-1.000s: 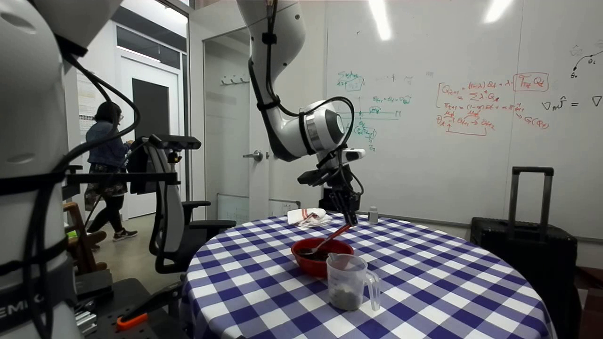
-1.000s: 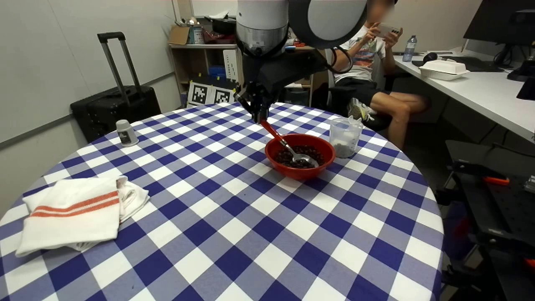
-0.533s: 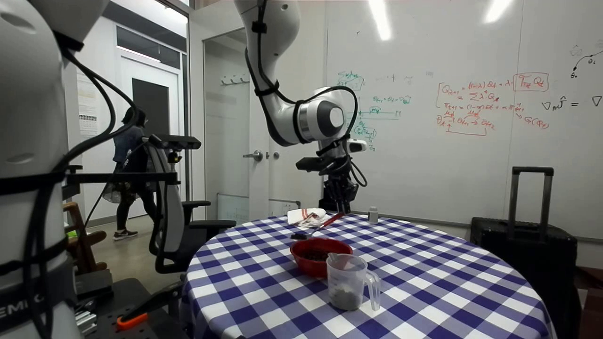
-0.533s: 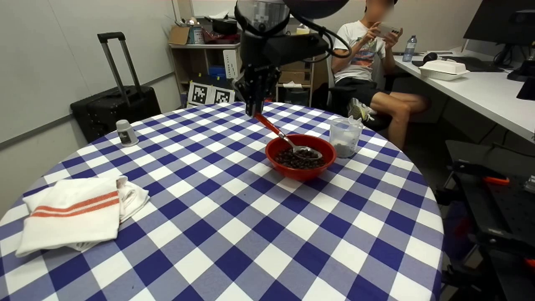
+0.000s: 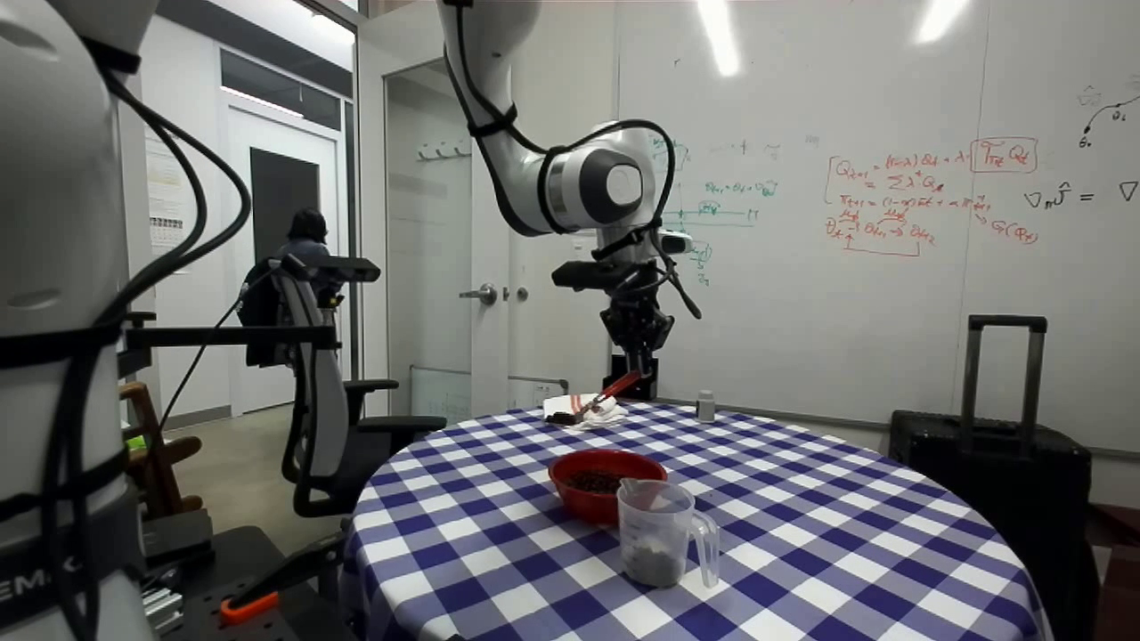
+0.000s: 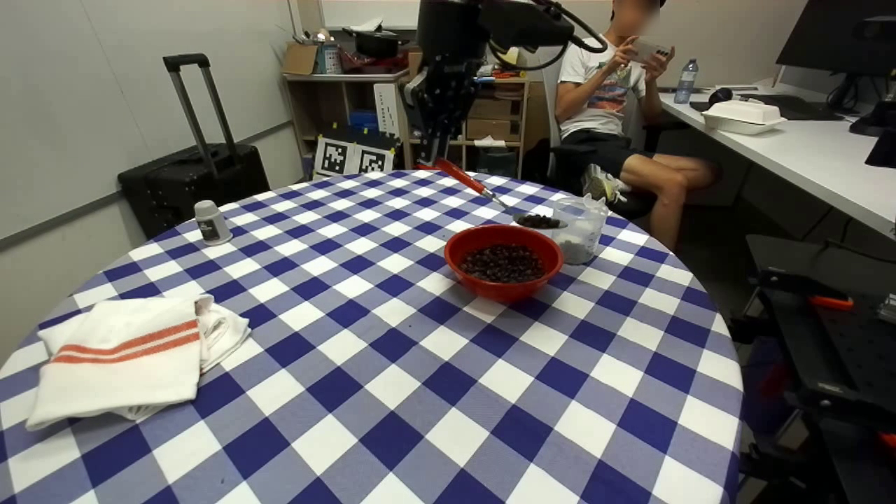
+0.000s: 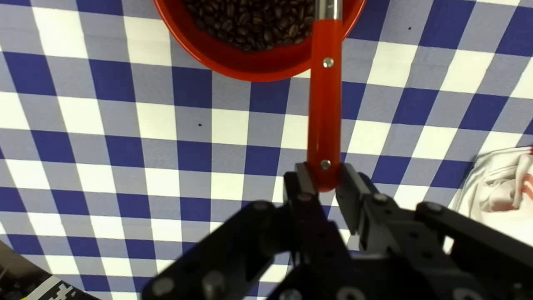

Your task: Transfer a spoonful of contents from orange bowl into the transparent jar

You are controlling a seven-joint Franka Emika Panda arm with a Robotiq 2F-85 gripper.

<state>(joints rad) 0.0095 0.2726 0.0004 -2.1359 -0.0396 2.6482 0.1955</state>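
Observation:
The orange bowl [image 5: 588,509] stands on the checked table with dark beans in it; it also shows in an exterior view [image 6: 490,288] and at the top of the wrist view [image 7: 250,71]. The transparent jar [image 5: 655,525], a clear jug with a handle and some greyish contents, stands close beside it; it also shows in an exterior view [image 6: 584,245]. My gripper [image 7: 322,177] is shut on the end of the red handle of a spoon [image 7: 325,100]. The spoon is tilted head-down in the air above the bowl, its head heaped with beans [image 6: 537,221]. The wrist view cuts off the spoon's head.
A folded white towel with orange stripes [image 6: 126,357] and a small grey shaker [image 6: 212,222] lie farther off on the table [image 6: 392,413]. A black suitcase [image 5: 989,481] stands beyond the table. A person sits behind the table.
My gripper has risen and lifted the spoon out of the bowl, now with beans in its head. The bowl and jar have not moved. A person in the background has walked on.

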